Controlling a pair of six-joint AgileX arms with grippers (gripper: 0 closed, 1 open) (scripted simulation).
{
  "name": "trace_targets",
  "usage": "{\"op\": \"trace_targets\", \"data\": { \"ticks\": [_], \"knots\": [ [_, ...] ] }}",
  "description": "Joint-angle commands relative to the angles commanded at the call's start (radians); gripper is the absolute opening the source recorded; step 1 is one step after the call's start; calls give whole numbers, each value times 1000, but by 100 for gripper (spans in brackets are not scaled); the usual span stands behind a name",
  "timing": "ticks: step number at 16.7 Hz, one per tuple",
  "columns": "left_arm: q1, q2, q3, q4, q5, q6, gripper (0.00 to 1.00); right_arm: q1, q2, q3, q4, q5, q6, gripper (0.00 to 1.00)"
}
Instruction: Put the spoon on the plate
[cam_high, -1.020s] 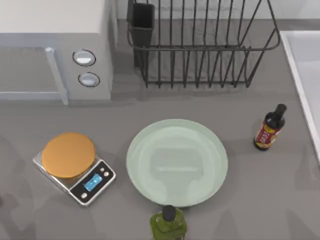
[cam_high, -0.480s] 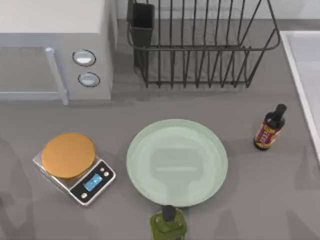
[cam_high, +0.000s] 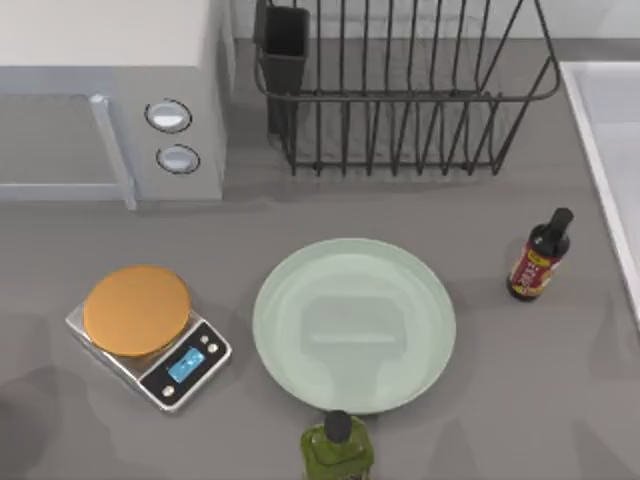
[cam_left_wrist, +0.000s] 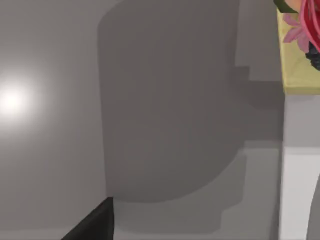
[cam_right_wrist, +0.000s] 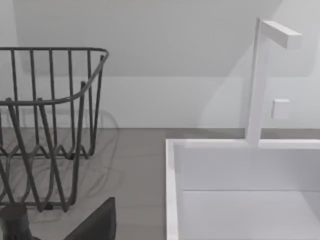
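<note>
Plate (cam_high: 354, 325) lies bare mid-surface, scale (cam_high: 150, 335) at its 9 o'clock, green bottle (cam_high: 338, 450) at 6. Nothing has shifted in the last 1 s, so the task looks unstarted. Spoon's place: cannot tell. Left claw (cam_left_wrist: 95, 226) and right claw (cam_right_wrist: 97, 224) width: cannot tell.

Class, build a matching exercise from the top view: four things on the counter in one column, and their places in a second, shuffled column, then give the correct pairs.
Things
1. plate
2. kitchen scale
3. dark sauce bottle
4. dish rack

Places
A. far side of the counter, behind the plate
B. left of the plate
C. middle of the counter
D. right of the plate

Pairs: 1-C, 2-B, 3-D, 4-A
</note>
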Motion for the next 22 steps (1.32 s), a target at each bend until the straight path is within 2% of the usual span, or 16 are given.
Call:
{"op": "trace_targets", "data": {
  "ticks": [3,7,20,22],
  "knots": [
    [1,42,-45,79,0,2,100,0,0,0,0,0,0,100],
    [2,45,-48,85,0,2,100,0,0,0,0,0,0,100],
    [2,45,-48,85,0,2,2,0,0,0,0,0,0,100],
    [2,45,-48,85,0,2,0,0,0,0,0,0,0,100]
  ]
}}
